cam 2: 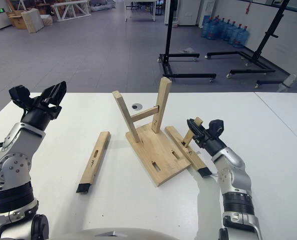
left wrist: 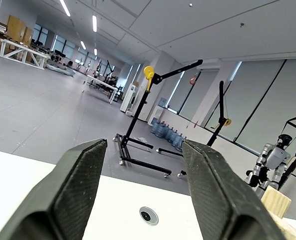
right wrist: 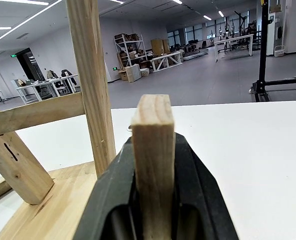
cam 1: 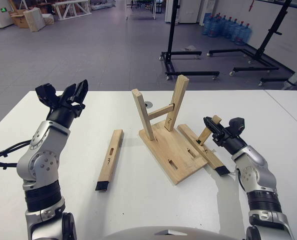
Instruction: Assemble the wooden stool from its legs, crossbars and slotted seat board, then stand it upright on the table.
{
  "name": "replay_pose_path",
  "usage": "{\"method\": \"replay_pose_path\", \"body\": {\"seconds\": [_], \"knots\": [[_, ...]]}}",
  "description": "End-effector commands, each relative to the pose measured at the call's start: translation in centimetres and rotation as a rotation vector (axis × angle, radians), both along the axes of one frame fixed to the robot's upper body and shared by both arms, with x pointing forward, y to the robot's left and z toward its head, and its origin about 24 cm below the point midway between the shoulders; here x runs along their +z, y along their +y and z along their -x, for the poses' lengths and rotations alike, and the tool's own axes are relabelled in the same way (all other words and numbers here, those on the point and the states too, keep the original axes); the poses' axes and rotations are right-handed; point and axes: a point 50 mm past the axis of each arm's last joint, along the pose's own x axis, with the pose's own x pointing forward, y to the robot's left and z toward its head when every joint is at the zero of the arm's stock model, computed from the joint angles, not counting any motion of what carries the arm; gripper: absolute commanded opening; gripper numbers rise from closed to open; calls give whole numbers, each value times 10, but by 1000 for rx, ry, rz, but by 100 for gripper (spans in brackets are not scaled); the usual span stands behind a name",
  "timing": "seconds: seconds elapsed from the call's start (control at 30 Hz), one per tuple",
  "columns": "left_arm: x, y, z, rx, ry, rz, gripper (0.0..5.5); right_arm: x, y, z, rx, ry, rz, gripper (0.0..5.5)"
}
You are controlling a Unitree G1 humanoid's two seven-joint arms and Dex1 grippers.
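Crossbar [right wrist: 153, 165] first, a short stick with its free end up, clamped squarely in the right gripper [cam 1: 212, 128], and it leans toward the robot's right. Its lower end meets the third leg [cam 1: 208, 157], which lies flat on the surface [cam 1: 268, 115] just beside the right edge of the seat board [cam 1: 176, 152]. Whether that end is home in the leg's slot, I cannot tell from here. The leg's long axis runs away from the robot along the board's edge, dark foot nearest. On the board itself two standing legs [cam 1: 143, 115] are up, tilted and tied by a joining crossbar [cam 1: 161, 111], with open slots on the board's near half. So the next move looks like the right arm's: the piece it holds and the leg under it are both on its own side. Over to the left, well apart from the board, the loose leg [cam 1: 110, 159] lies flat, long axis also running away, dark foot toward the robot. The left gripper [cam 1: 63, 92] hangs raised over the far left, fingers partly open and empty, the nearer arm for that loose leg.
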Motion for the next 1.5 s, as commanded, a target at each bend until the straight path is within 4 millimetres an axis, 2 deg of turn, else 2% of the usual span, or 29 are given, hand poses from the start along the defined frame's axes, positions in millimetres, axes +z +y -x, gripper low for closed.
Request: {"method": "replay_pose_path", "body": {"seconds": [0.03,0.23,0.4,0.43,0.57,0.7,0.77,0.87,1.0,1.17,1.27,1.4,1.5], "knots": [[2,-2,-2,-7,-5,-21,273,-39,3,18,-29,163,77,40],[1,-4,-3,-13,-4,-32,273,-47,9,25,-34,162,120,40],[0,-4,-2,-11,-3,-37,273,-47,10,23,-33,161,89,40],[0,-4,-2,-11,-3,-38,273,-47,10,23,-34,161,77,76],[-1,-4,-2,-12,0,-38,273,-43,8,21,-42,153,57,144],[-2,-3,-2,-13,2,-42,273,-30,7,15,-50,107,41,214],[-2,-3,-2,-12,4,-44,273,-19,6,11,-34,75,52,220],[-2,-4,-2,-16,5,-50,273,9,2,4,-9,0,85,220],[-1,-3,-2,-13,3,-56,273,53,0,6,76,-84,124,220],[1,0,-2,-6,-4,-64,273,112,-1,7,113,-193,57,220],[2,-2,-4,-11,-6,-67,273,143,9,2,102,-246,28,220],[2,-3,-4,-16,-8,-69,273,157,37,-4,88,-282,46,220],[2,-4,-4,-18,-6,-72,273,146,47,-9,64,-253,70,220]]}}
